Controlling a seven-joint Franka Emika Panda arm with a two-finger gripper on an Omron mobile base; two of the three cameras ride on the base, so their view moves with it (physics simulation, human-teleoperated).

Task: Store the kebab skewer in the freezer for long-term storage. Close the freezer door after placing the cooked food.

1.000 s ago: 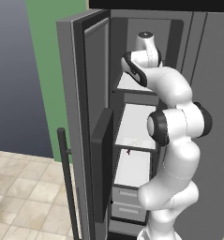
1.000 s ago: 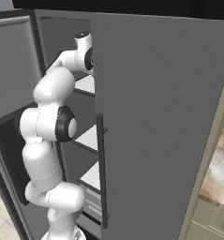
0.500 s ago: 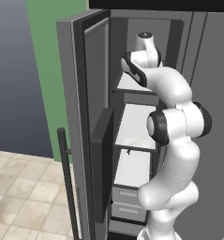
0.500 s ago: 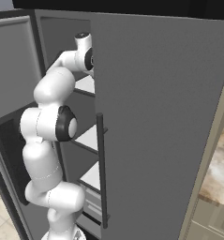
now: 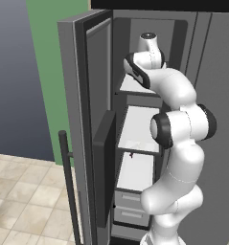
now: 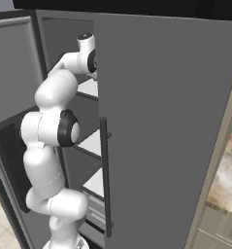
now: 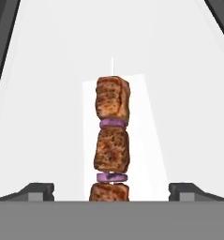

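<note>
The kebab skewer (image 7: 112,136) lies on a white shelf of the freezer (image 5: 135,119). It shows brown meat chunks, purple onion rings and a thin stick tip pointing away from the hand. My gripper (image 7: 112,191) is open. Its fingertips (image 7: 38,191) stand wide apart on either side of the skewer's near end, and neither touches it. In the left base view my arm reaches onto the upper shelf (image 5: 135,86). The freezer door (image 5: 87,119) stands wide open at the left, with its dark bar handle (image 5: 68,186).
The plain grey fridge door (image 6: 161,121) with its vertical handle (image 6: 105,175) is shut, close on the arm's right. Below are a middle shelf (image 5: 140,129) with a small dark red thing (image 5: 131,154) at its front edge, and grey drawers (image 5: 130,203).
</note>
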